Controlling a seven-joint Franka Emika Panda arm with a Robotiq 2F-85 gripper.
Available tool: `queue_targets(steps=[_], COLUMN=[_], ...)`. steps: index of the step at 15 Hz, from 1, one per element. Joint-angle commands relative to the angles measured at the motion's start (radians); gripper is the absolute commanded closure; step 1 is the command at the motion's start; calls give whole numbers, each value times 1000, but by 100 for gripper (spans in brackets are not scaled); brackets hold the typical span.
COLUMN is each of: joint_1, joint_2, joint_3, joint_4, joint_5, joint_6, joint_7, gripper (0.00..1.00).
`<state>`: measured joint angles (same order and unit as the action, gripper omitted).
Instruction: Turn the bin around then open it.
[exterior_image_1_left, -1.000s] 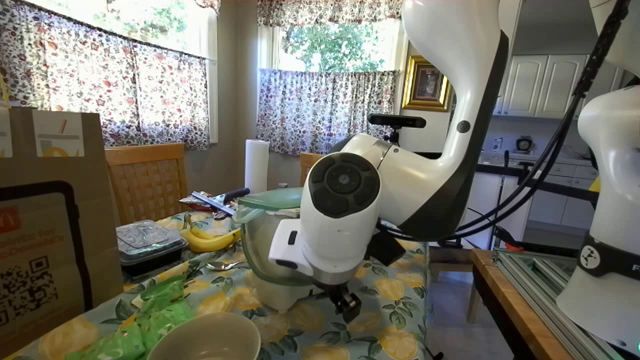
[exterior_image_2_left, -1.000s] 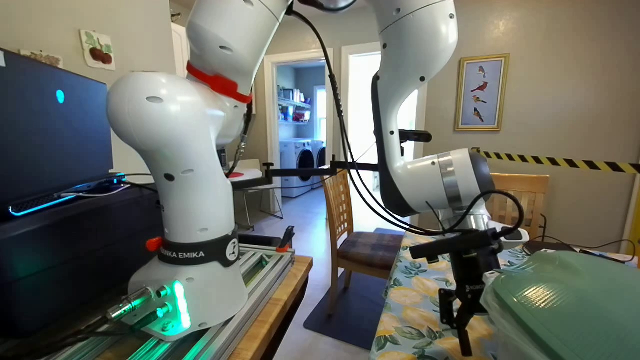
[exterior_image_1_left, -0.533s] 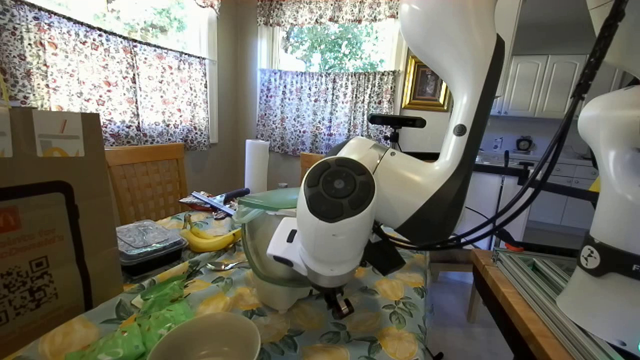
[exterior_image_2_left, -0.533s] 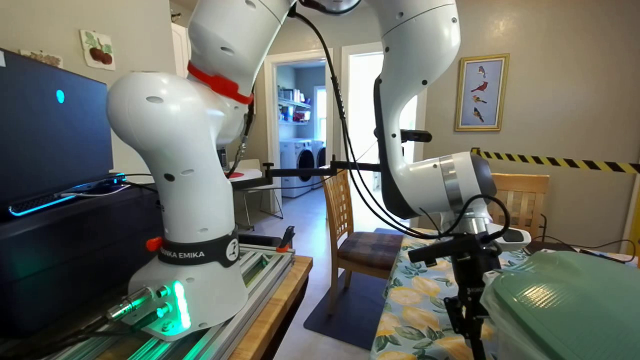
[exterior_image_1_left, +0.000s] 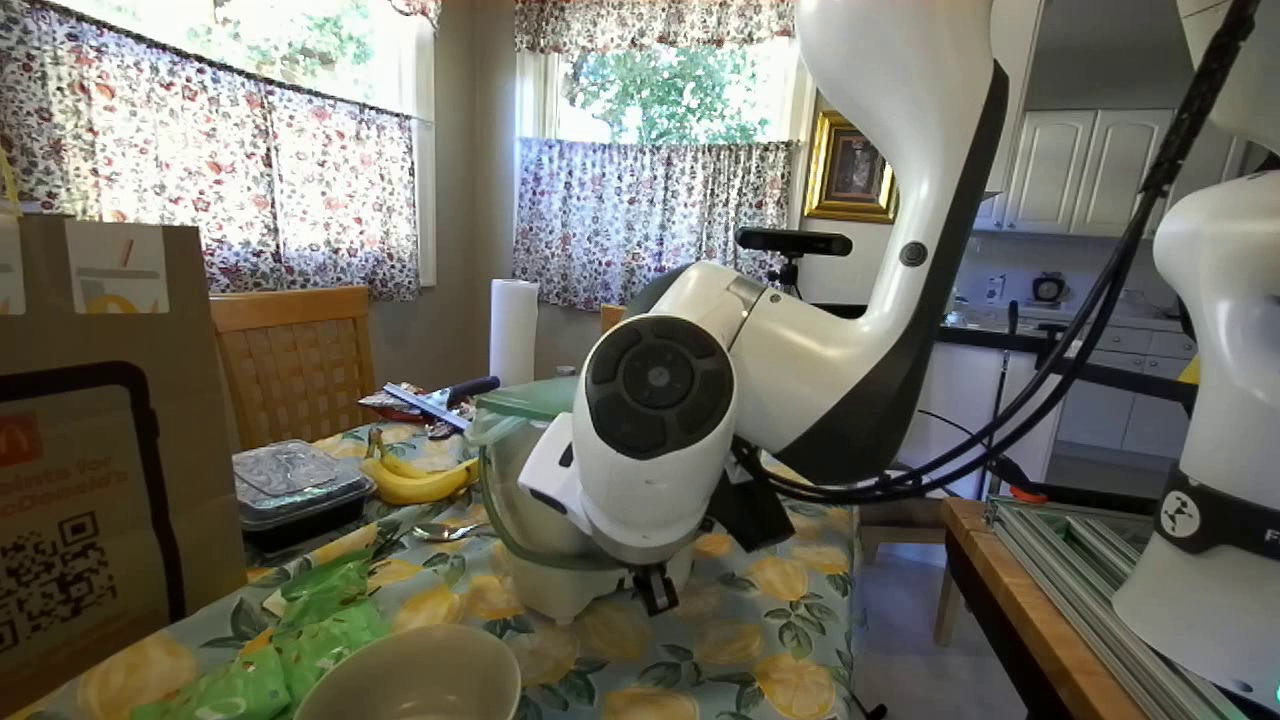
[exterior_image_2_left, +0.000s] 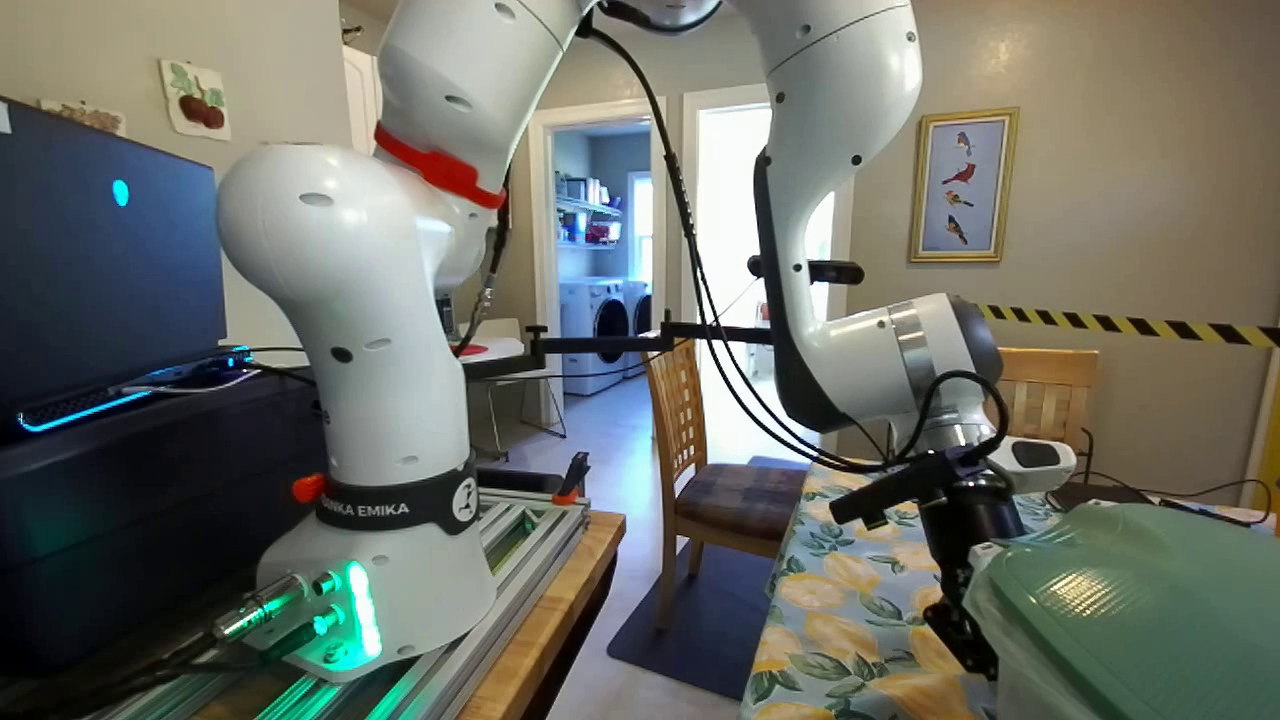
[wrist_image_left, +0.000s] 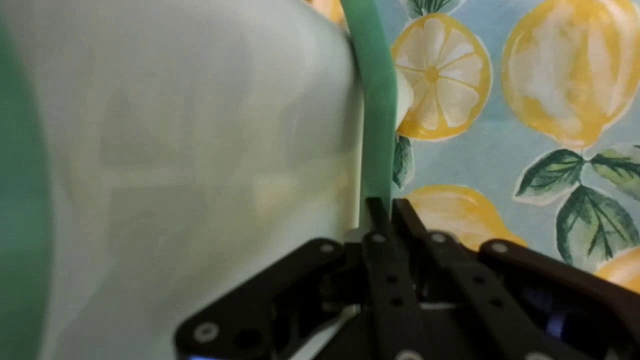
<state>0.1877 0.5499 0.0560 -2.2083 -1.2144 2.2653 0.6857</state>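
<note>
Lemon-print surface (exterior_image_1_left: 730, 650), daylit, well laden. Foremost in an exterior view: one pale bowl (exterior_image_1_left: 410, 675), green packets (exterior_image_1_left: 330, 635), one paper bag (exterior_image_1_left: 85, 440). Next: white arm (exterior_image_1_left: 830, 385), hiding part of the bin (exterior_image_1_left: 555, 592); fingers (wrist_image_left: 377, 220) closed together, tips over the bin's green strip (wrist_image_left: 378, 125) in the wrist view, contact not certain. Bin: off-white, upright on the surface behind the bowl, green lid (exterior_image_2_left: 1130, 600) on top in both exterior views. Farther: spoon (exterior_image_1_left: 440, 533), lidded tray (exterior_image_1_left: 295, 490) just beside bananas (exterior_image_1_left: 420, 487), paper roll (exterior_image_1_left: 513, 330), upright. Rear: woven-backed chair (exterior_image_1_left: 290, 370), floral curtains (exterior_image_1_left: 650, 215) across two windows (exterior_image_1_left: 680, 95), one gilt-framed picture (exterior_image_1_left: 852, 165).
</note>
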Motion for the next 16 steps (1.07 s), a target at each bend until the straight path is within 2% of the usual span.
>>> queue_targets(steps=[1, 4, 9, 10, 11, 13, 16], joint_1=[34, 34, 17, 12, 10, 6, 4], joint_2=[41, 53, 81, 86, 88, 88, 90], joint_3=[-13, -4, 11, 14, 15, 18, 19], joint_4=[40, 46, 61, 64, 65, 69, 73], joint_5=[-79, -121, -123, -118, -116, -112, -111], joint_6=[-64, -113, -144, -141, -136, -131, -132], joint_7=[112, 172, 208, 212, 218, 224, 232], gripper=[60, 37, 2, 14, 40, 41, 67])
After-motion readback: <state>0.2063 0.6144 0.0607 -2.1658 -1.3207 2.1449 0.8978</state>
